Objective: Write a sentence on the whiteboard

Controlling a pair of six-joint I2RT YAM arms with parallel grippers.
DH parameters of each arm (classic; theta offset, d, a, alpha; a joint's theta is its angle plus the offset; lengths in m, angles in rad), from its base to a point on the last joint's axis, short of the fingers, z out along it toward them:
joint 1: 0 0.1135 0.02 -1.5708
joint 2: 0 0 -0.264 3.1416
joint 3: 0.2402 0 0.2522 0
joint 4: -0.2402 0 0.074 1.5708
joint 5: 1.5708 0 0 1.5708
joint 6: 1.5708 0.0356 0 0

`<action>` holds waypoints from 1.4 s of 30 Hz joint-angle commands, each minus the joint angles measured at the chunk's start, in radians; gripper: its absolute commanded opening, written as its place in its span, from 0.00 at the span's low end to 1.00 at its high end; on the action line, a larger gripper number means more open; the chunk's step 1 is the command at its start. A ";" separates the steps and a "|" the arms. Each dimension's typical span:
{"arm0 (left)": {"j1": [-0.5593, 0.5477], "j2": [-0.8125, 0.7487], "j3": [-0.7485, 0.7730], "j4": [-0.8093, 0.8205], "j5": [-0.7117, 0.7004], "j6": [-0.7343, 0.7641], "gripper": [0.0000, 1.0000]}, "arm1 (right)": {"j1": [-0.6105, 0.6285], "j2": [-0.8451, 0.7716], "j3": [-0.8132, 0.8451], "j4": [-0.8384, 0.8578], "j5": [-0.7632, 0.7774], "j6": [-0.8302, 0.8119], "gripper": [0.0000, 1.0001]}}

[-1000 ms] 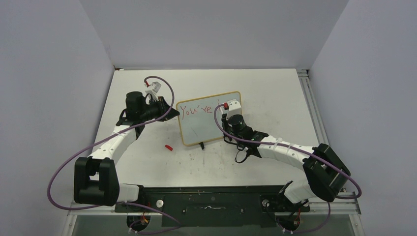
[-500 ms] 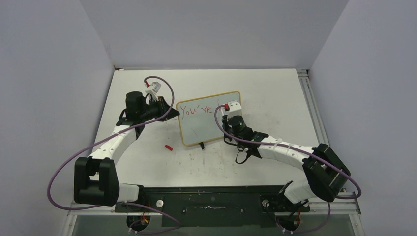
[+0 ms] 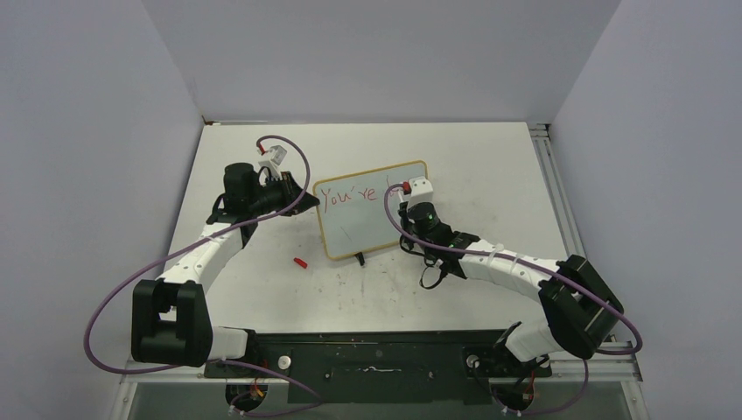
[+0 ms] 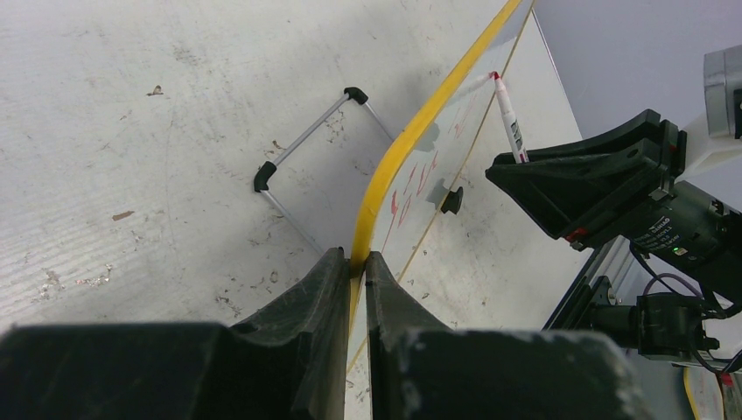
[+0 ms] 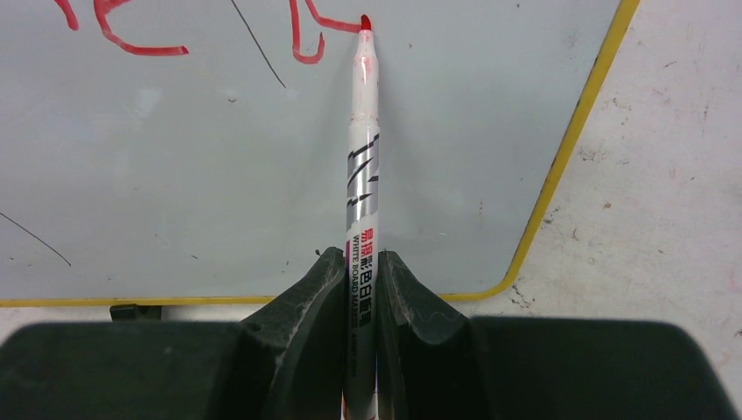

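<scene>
The whiteboard [image 3: 376, 223] with its thin yellowish frame stands tilted mid-table. Red strokes of the sentence [image 3: 348, 196] read "You're" plus the start of another letter along its top. My left gripper [image 3: 302, 194] is shut on the board's left edge; the left wrist view shows the frame [image 4: 411, 131] pinched between its jaws [image 4: 356, 261]. My right gripper [image 3: 404, 206] is shut on a red whiteboard marker [image 5: 363, 157]. The marker's tip [image 5: 365, 21] touches the board [image 5: 175, 175] at the end of a fresh red stroke [image 5: 306, 39].
A red marker cap [image 3: 300, 262] lies on the table left of the board's lower corner. The board's black foot [image 3: 360, 259] and wire stand [image 4: 306, 140] rest on the table. A metal rail [image 3: 551, 175] runs along the right edge.
My right gripper has shifted slightly right with the marker, lengthening the red stroke after "You're". The left arm and the board have not moved.
</scene>
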 commanded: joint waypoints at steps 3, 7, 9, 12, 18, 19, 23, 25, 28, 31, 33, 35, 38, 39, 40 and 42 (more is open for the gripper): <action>0.006 -0.043 0.016 0.039 0.019 0.000 0.00 | -0.010 0.031 0.072 0.010 0.007 -0.034 0.05; 0.006 -0.043 0.016 0.039 0.017 0.000 0.00 | -0.010 0.040 0.085 0.012 -0.004 -0.040 0.05; 0.006 -0.043 0.017 0.040 0.018 0.000 0.00 | -0.008 0.043 0.086 0.014 -0.005 -0.044 0.05; 0.006 -0.042 0.017 0.039 0.017 0.001 0.00 | -0.005 0.045 0.082 0.019 -0.014 -0.049 0.05; 0.006 -0.042 0.015 0.039 0.016 0.002 0.00 | -0.001 0.037 0.078 0.028 -0.022 -0.057 0.05; 0.006 -0.041 0.016 0.039 0.016 0.002 0.00 | -0.001 0.036 0.079 0.028 -0.022 -0.060 0.05; 0.006 -0.041 0.015 0.040 0.017 0.002 0.00 | 0.004 0.034 0.080 0.031 -0.025 -0.064 0.05; 0.006 -0.041 0.015 0.040 0.016 0.002 0.00 | 0.007 0.036 0.081 0.032 -0.027 -0.066 0.05; 0.006 -0.041 0.015 0.039 0.017 0.002 0.00 | 0.012 0.037 0.080 0.032 -0.027 -0.066 0.05; 0.006 -0.042 0.017 0.040 0.017 0.002 0.00 | 0.015 0.038 0.077 0.031 -0.027 -0.065 0.05; 0.006 -0.042 0.017 0.040 0.016 0.002 0.00 | 0.017 0.036 0.073 0.031 -0.026 -0.063 0.05; 0.007 -0.041 0.017 0.039 0.017 0.002 0.00 | 0.021 0.033 0.068 0.030 -0.022 -0.060 0.05; 0.006 -0.041 0.017 0.037 0.016 0.001 0.00 | 0.026 0.024 0.059 0.028 -0.014 -0.054 0.05; 0.006 -0.043 0.016 0.037 0.016 0.002 0.00 | 0.027 0.020 0.054 0.026 -0.008 -0.053 0.05; 0.006 -0.043 0.015 0.039 0.015 0.001 0.00 | 0.028 0.011 0.051 0.024 0.002 -0.049 0.05; 0.007 -0.043 0.015 0.036 0.015 0.002 0.00 | 0.030 -0.011 0.041 0.018 0.032 -0.040 0.05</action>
